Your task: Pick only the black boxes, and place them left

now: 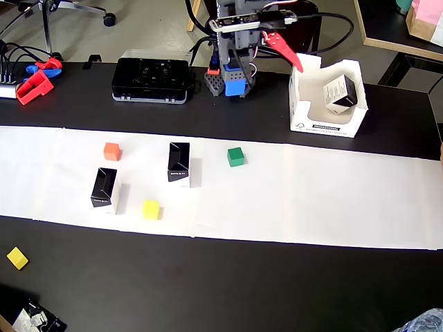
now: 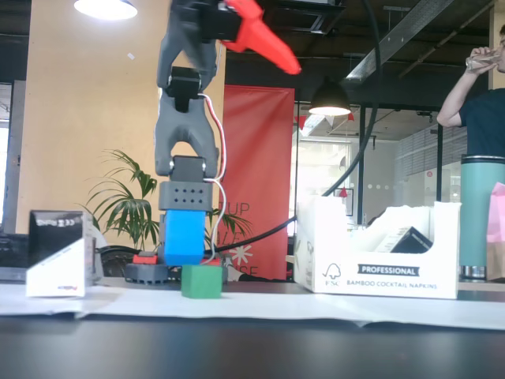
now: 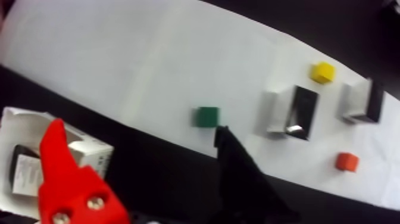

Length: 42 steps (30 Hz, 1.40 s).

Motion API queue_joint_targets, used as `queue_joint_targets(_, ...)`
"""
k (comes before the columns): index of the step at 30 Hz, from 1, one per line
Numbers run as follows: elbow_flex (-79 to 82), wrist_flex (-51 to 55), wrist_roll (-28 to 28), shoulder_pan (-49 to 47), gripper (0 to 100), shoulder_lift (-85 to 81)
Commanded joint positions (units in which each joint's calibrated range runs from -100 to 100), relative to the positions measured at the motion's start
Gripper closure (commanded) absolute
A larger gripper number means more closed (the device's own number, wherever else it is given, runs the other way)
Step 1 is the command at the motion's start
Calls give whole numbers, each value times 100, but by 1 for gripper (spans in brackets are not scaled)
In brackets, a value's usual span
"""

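Note:
Two black boxes stand upright on the white paper strip in the overhead view, one [image 1: 178, 164] near the middle and one [image 1: 105, 190] further left. They also show in the wrist view [image 3: 300, 112] [image 3: 364, 101]. A third black box [image 1: 341, 93] lies tilted inside the white tray [image 1: 325, 126]. My gripper [image 3: 138, 127] is open and empty, raised high above the table just left of the tray. Its red finger [image 1: 280, 45] points toward the tray. In the fixed view one black box [image 2: 59, 253] shows at the left.
An orange cube [image 1: 111, 151], a green cube [image 1: 236, 157] and a yellow cube [image 1: 151, 209] sit on the paper. Another yellow cube [image 1: 17, 258] lies on the black table. A black device [image 1: 152, 79] and red parts [image 1: 34, 83] are at the back.

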Motion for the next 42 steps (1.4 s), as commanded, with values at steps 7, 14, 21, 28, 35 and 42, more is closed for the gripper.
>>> queue_joint_targets(7, 28, -710, 605, 2055, 52, 312)
queue_joint_targets(14, 472, -2093, 616, 2488, 52, 1221)
queue_joint_targets(21, 667, -2236, 942, 2740, 52, 1845)
queue_joint_targets(28, 1119, -3015, 953, 2714, 52, 2248)
queue_joint_targets(35, 2085, -4295, 958, 2670, 52, 2335)
queue_joint_targets(42, 3025, -5408, 900, 2341, 52, 2367)
